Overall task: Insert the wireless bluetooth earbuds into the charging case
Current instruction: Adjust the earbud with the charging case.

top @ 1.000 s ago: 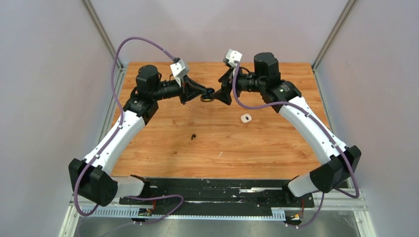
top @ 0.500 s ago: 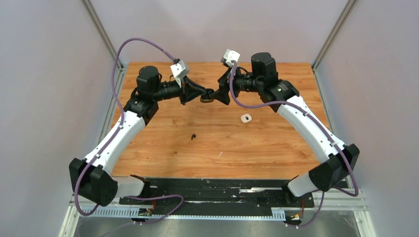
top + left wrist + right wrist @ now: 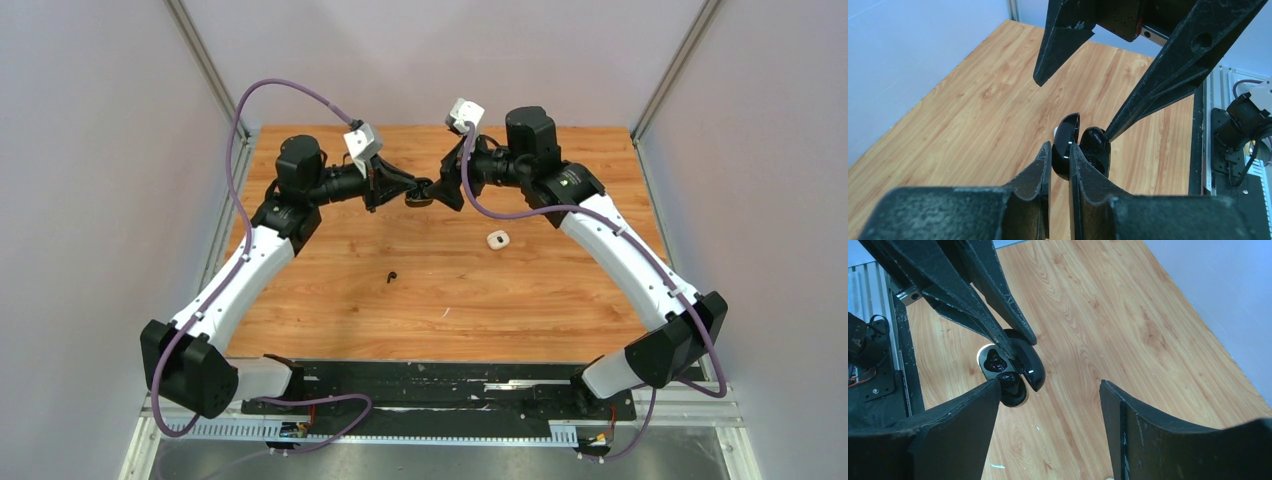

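— Above the far middle of the surface [image 3: 560, 290], what has changed over the last second?

— The right arm has shifted slightly toward the left arm. The right hand [image 3: 1050, 385] now stands closer to the charging case [image 3: 1029, 371], and one of its fingertips [image 3: 1128, 117] touches the lid of the case. The left arm shows no noticeable movement.

— State of each hand?

— Left hand [image 3: 1060, 148]: nearly closed, pinching the base half of the case between its two fingers. The case appears to be held clear of the surface. Right hand: jaws wide apart, holding nothing, with only the one tip in contact. Neither opening differs from the earlier frames.

— Location of the earbuds?

— One black earbud [image 3: 391, 277] lies on the surface, nearer the arm bases and well apart from the case. A small white item [image 3: 497, 239] lies on the near side of the right hand. Whether it is an earbud or a second case cannot be determined. Inside the open case, glossy black shapes [image 3: 996, 361] occupy the wells. These are probably seated earbuds, though this is not certain.

— Consequence for the task?

— Judgement: the step in hand is opening the lid with the right fingertip while the left hand steadies the case. The right tip closing in suggests the lid is being pushed open. The loose black earbud shows the task is not complete.
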`<action>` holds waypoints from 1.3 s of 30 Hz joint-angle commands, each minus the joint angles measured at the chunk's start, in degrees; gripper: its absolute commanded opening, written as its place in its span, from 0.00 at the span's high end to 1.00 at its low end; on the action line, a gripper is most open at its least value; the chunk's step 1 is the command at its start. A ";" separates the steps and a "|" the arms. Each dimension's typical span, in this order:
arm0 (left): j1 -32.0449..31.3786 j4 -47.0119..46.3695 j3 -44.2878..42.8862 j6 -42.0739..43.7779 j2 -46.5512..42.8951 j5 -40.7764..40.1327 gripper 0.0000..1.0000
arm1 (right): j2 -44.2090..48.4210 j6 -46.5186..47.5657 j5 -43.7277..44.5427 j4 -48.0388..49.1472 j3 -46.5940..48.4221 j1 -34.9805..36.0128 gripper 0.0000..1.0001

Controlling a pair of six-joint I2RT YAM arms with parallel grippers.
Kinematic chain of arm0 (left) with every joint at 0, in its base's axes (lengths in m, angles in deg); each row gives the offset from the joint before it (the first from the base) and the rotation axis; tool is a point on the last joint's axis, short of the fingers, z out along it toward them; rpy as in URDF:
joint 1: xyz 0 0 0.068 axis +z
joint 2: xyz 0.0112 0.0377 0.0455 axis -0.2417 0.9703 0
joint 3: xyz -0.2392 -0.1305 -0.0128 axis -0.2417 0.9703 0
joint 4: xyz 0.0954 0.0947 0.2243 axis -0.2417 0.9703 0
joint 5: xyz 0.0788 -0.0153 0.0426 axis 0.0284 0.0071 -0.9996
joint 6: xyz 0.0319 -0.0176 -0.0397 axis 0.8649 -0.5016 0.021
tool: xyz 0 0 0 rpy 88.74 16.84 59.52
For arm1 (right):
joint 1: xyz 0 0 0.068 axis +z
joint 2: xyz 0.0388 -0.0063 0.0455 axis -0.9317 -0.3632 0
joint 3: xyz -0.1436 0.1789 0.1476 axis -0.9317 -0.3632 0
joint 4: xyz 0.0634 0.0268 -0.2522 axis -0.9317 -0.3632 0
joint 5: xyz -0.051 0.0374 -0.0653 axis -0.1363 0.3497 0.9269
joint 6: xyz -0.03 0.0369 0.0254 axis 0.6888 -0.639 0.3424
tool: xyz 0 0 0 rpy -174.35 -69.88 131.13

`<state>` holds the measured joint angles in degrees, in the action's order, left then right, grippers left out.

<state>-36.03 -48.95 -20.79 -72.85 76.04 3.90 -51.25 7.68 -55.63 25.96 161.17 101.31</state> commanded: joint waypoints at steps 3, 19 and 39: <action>-0.72 -4.99 1.63 4.34 -4.65 1.42 1.00 | 0.45 -1.15 3.61 0.07 1.86 0.43 0.26; -0.76 -11.67 12.23 25.18 -14.30 -0.29 1.00 | 7.74 -7.47 -9.87 -2.23 1.23 -3.25 0.21; -0.90 -8.19 11.94 33.06 -13.61 1.22 1.00 | -1.95 -14.36 -9.33 4.90 3.09 -0.55 0.16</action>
<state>-36.53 -57.34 -6.85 -41.27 61.83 4.88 -52.17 -3.01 -66.40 26.26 161.34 99.53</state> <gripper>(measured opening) 0.195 0.832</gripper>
